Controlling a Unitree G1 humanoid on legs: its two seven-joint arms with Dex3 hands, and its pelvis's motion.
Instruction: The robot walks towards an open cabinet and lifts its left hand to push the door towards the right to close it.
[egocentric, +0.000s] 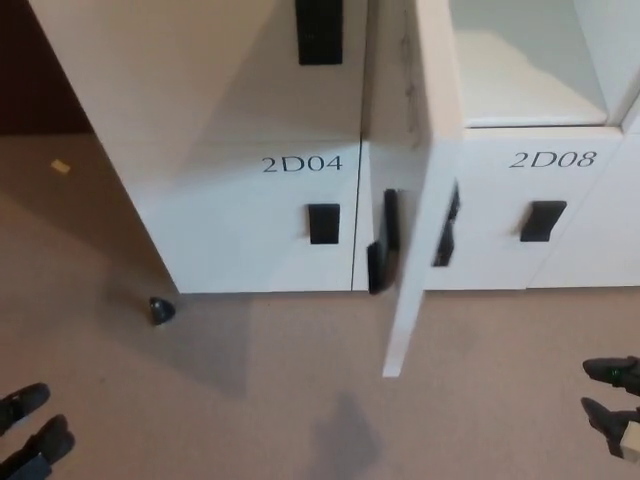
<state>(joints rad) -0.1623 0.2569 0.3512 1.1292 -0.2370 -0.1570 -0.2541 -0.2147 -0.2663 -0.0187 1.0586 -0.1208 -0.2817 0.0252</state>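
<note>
A bank of smooth white lockers (250, 120) fills the upper part of the head view, its flat panels printed with thin grey codes, 2D04 (302, 164) on one lower door and 2D08 (552, 159) on another. Each carries a small black rectangular handle (323, 223). Between the two, the open door (425, 190), a tall thin white slab, juts out edge-on toward the camera with black hardware on its face; to its right the open compartment (520, 70) shows a pale bare shelf. The floor is matte beige carpet (250, 400) of fine, even texture, with a small dark cone-shaped doorstop (160, 311) near the lockers' left corner and a pale scrap (61, 166) further left. The left hand (30, 430) sits low at the bottom left corner, far from the door, and the right hand (612, 405) at the bottom right; both show only dark fingertips, so I cannot tell how their fingers are set
</note>
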